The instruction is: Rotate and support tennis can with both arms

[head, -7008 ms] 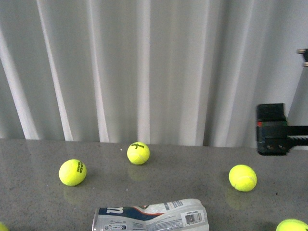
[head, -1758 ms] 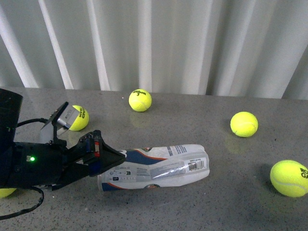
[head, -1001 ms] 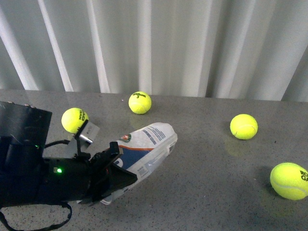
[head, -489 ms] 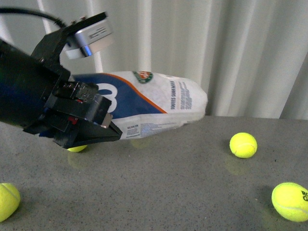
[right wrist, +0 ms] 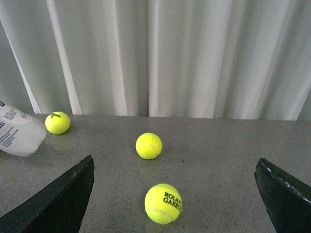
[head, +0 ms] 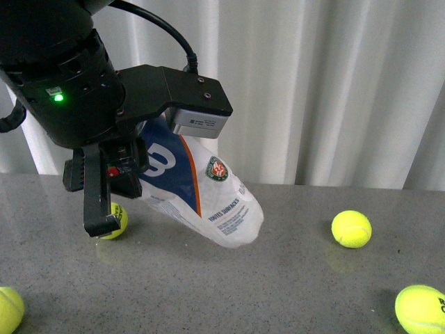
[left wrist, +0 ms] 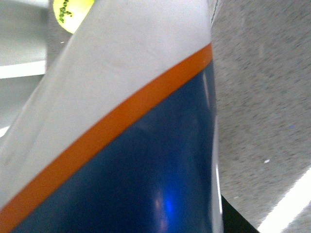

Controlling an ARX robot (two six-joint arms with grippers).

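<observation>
In the front view the left hand (head: 128, 174) sits in the upper left of the frame, pinching the upper end of the can (head: 201, 202). The can tilts down towards the centre, with its rounded end low over the tabletop (head: 292, 278); whether they touch I cannot tell. One ball (head: 116, 221) peeps out behind a black finger (head: 95, 198), and other balls lie at centre right (head: 351, 229), lower right (head: 419, 309) and lower left (head: 8, 309). The left wrist view is filled by the can's white, orange and navy label. In the right wrist view the right hand (right wrist: 175, 164) is spread wide and holds nothing, with the can's end at the left edge.
</observation>
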